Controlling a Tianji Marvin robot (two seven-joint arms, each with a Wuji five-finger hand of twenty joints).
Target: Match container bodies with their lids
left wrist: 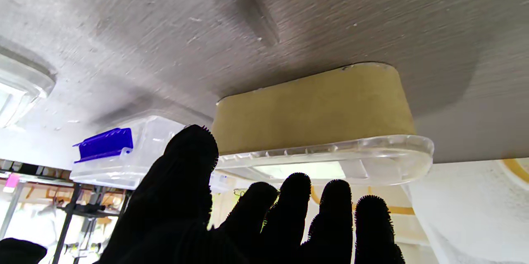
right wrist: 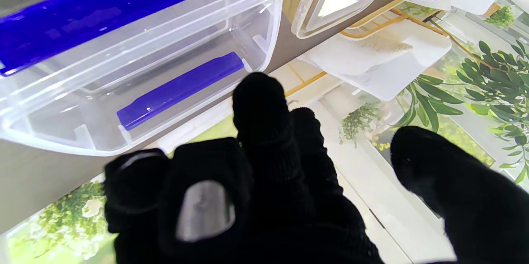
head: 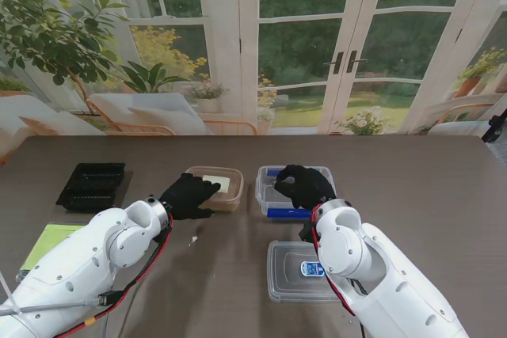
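Stand view: left hand (head: 188,195), fingers apart, hovers at the tan oval container with its clear lid (head: 215,187); right hand (head: 303,186), fingers nearly closed, hangs over the clear blue-clipped box (head: 271,196). Lower slowly, gripping opposite rims evenly.

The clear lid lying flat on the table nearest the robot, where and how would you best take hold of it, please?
Probably by pinching opposite long edges of the clear lid from above. It lies flat, so only its raised rim offers purchase. The right hand is closest, but its own arm overhangs the lid, so it would likely have to draw back first.
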